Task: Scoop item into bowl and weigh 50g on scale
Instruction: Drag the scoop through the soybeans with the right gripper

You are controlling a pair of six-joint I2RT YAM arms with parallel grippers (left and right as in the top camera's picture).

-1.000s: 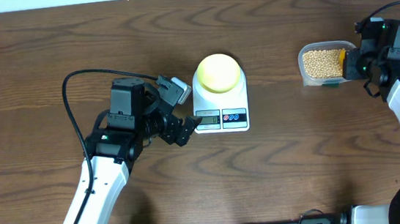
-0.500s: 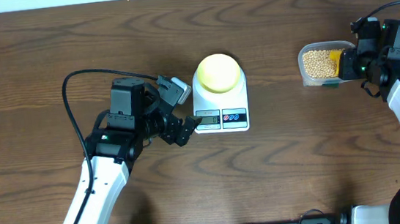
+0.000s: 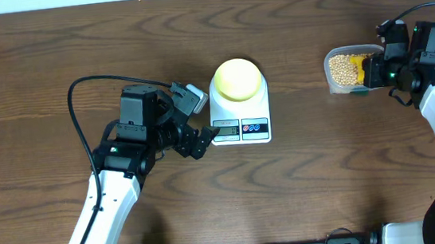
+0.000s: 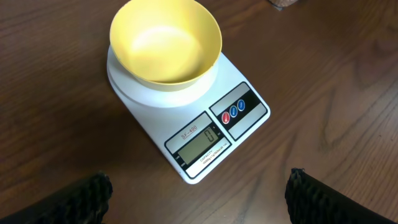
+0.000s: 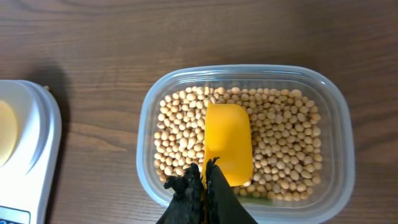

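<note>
Table (image 3: 35,51): dark wood w/ strong grain, smooth, low sheen. Scale (image 4: 149,115): white plastic, smooth, semi-gloss; display window glossy. Bowl (image 4: 165,43): pale yellow plastic, smooth, soft sheen inside. Tub (image 5: 146,124): clear thin plastic, glossy at rim. Beans (image 5: 283,143): tan, smooth skins, matt. Scoop (image 5: 228,140): bright yellow plastic, smooth, approx. matt. Left gripper's fingers (image 4: 78,198): black, rough-textured, matt. Arm shell (image 3: 107,203): white plastic, smooth. Cable (image 3: 73,112): black, rubbery-looking.
</note>
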